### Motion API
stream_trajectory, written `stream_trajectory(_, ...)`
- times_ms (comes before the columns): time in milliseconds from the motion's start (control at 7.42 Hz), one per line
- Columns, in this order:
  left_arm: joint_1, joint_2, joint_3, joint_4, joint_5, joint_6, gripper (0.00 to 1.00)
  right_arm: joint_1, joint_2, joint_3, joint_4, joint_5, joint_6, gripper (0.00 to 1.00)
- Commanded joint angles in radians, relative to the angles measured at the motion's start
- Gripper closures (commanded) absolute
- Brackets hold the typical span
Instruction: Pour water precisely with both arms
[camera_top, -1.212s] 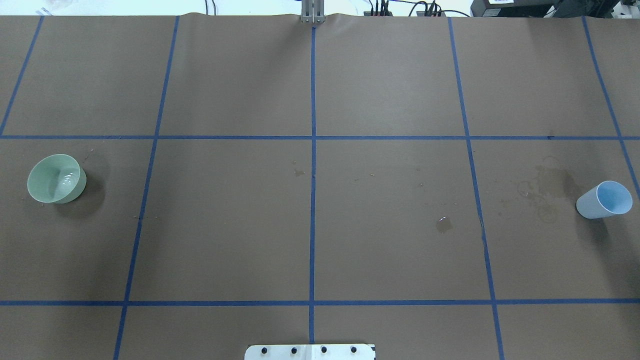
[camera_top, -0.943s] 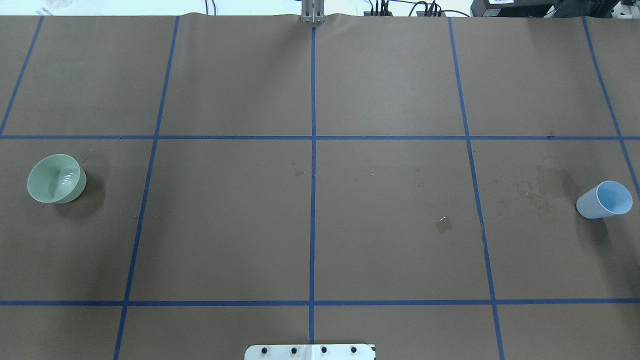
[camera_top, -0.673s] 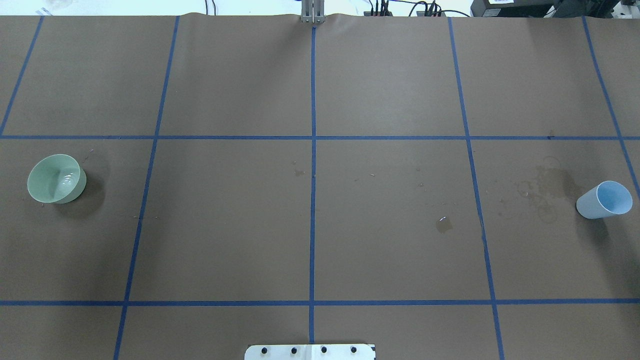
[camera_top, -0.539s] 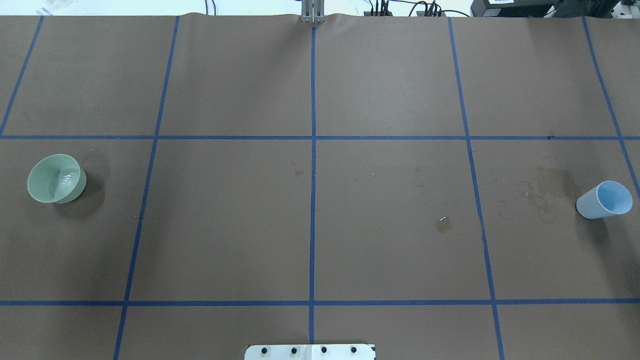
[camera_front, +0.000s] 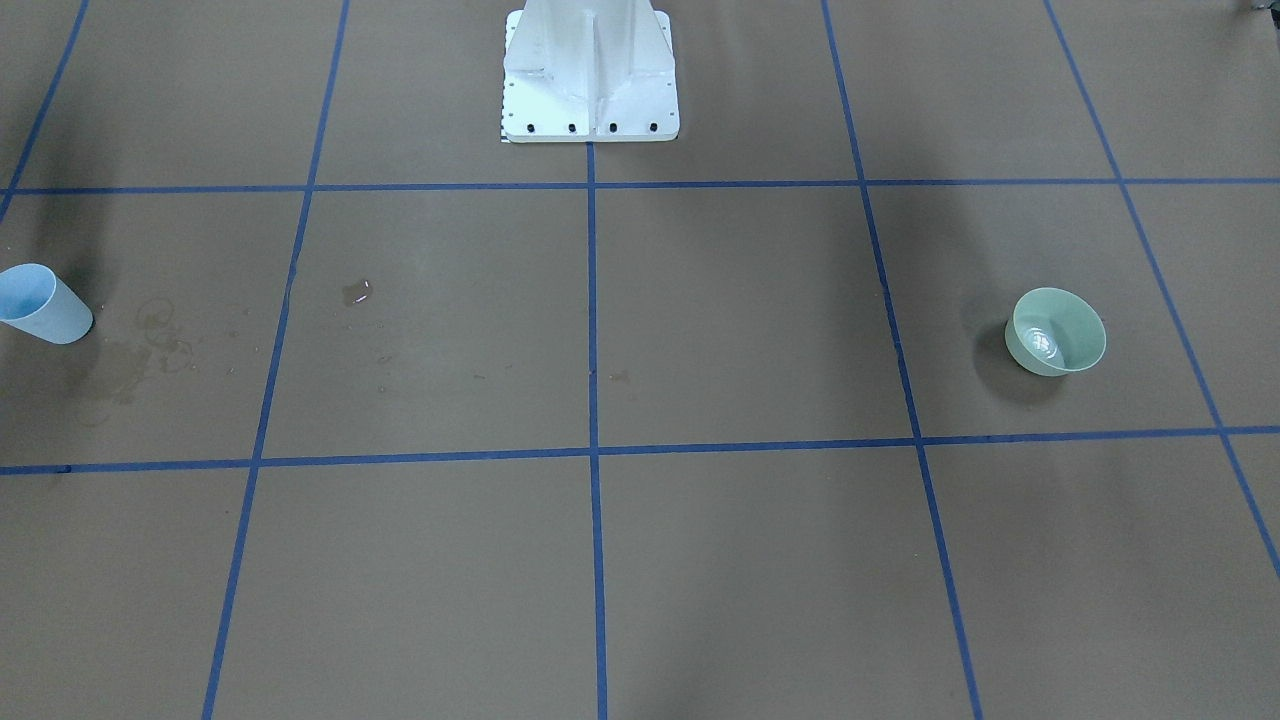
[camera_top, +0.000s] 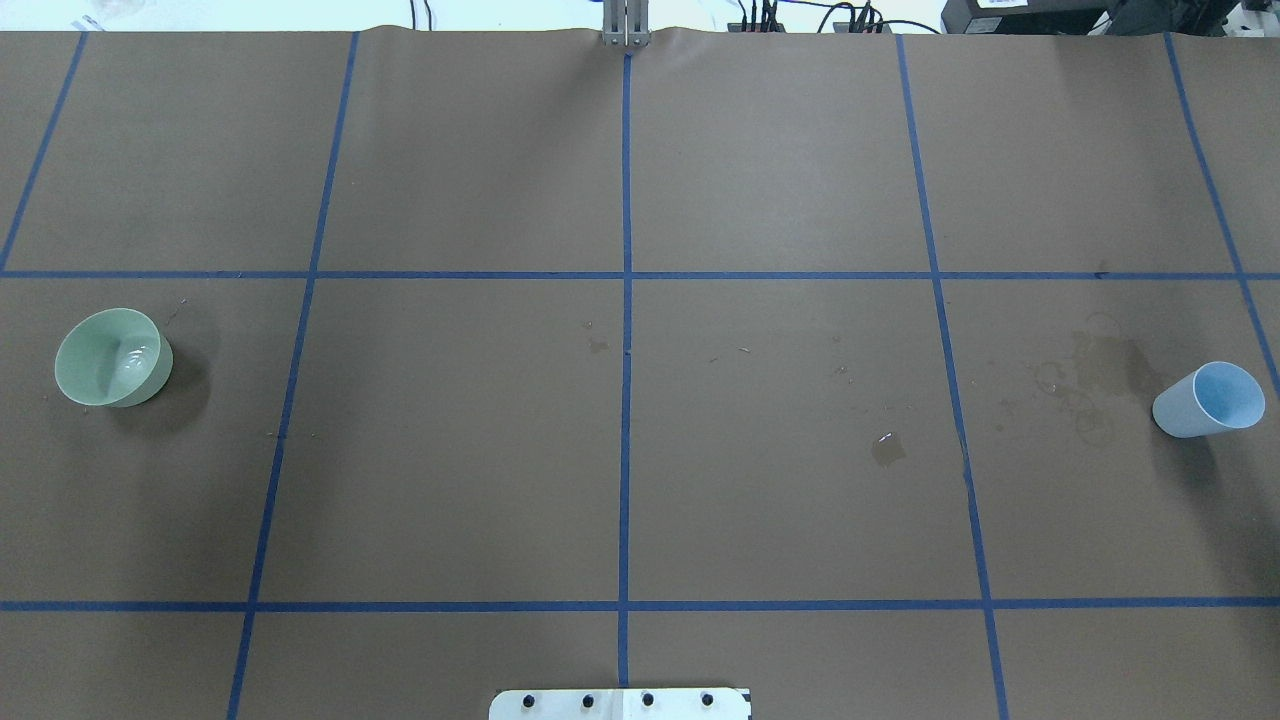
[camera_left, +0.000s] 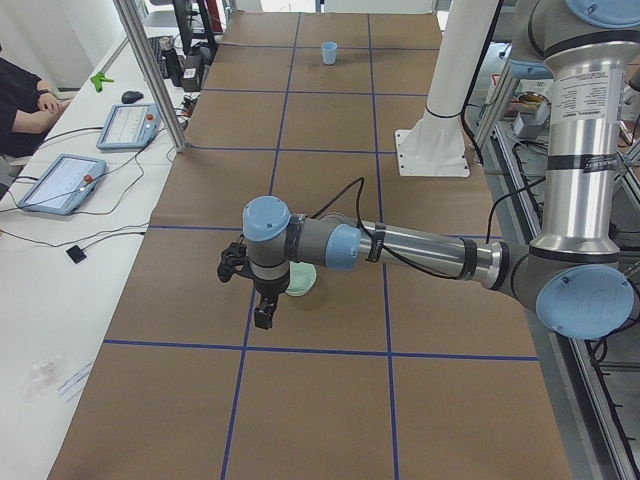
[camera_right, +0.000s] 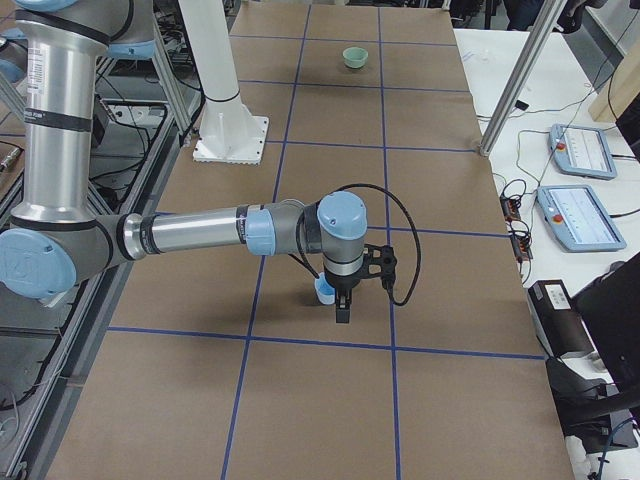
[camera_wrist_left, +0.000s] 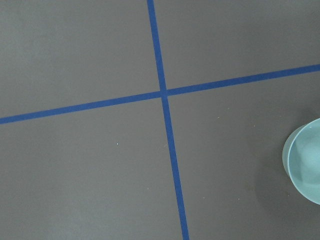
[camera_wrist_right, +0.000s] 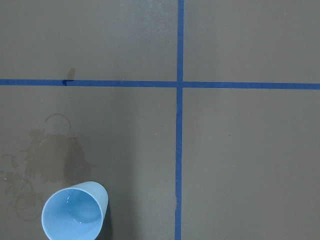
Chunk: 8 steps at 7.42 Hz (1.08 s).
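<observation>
1. Nearest the robot, right of centre, a small wet puddle (camera_top: 887, 448) lies on the brown table (camera_top: 450, 480). I take it for a spill, so the pouring looks less than precise.
2. Further out, the green bowl (camera_top: 112, 357) stands upright at the left edge and the blue cup (camera_top: 1208, 400) at the right edge, well apart. Dried stains (camera_top: 1090, 380) lie just beside the cup.
3. The water (camera_front: 1043, 343) glints in the bowl's bottom. In the right wrist view the cup looks almost empty.
4. Both vessels rest on the table with nothing around them. I judge the pour either finished or not begun, and I cannot say which.
5. The overhead and front views show no arm at all; only the side views do. The left arm (camera_left: 420, 252) holds the left gripper (camera_left: 263, 316) near the bowl, and the right arm (camera_right: 200, 232) holds the right gripper (camera_right: 342, 310) near the cup.
6. Both pincers are open. The wrist views show no fingers.
</observation>
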Motion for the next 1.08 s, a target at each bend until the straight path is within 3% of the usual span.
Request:
stream_trajectory(0,0.014,-0.041,0.027,-0.046,-0.025,-0.119,0.00,0.000,0.004,0.002,0.000,0.000,0.001,0.00)
stream_trajectory(135,0.096,-0.052,0.041,-0.068,-0.026,-0.286,0.00,0.000,0.004,-0.001,0.000,0.000,0.001,0.00)
stream_trajectory(269,0.168,-0.043,0.084,-0.227,-0.025,-0.450,0.00,0.000,0.004,-0.001,0.000,0.000,0.001,0.00)
stream_trajectory(539,0.251,-0.021,0.267,-0.647,-0.022,-0.734,0.01,0.000,0.004,-0.001,0.000,0.000,0.001,0.00)
stream_trajectory(673,0.282,-0.020,0.299,-0.721,-0.019,-0.801,0.01,0.000,0.004,0.000,0.000,0.000,0.001,0.00)
stream_trajectory(943,0.314,-0.017,0.297,-0.728,-0.025,-0.800,0.01,0.000,0.004,0.000,0.000,0.000,0.001,0.00)
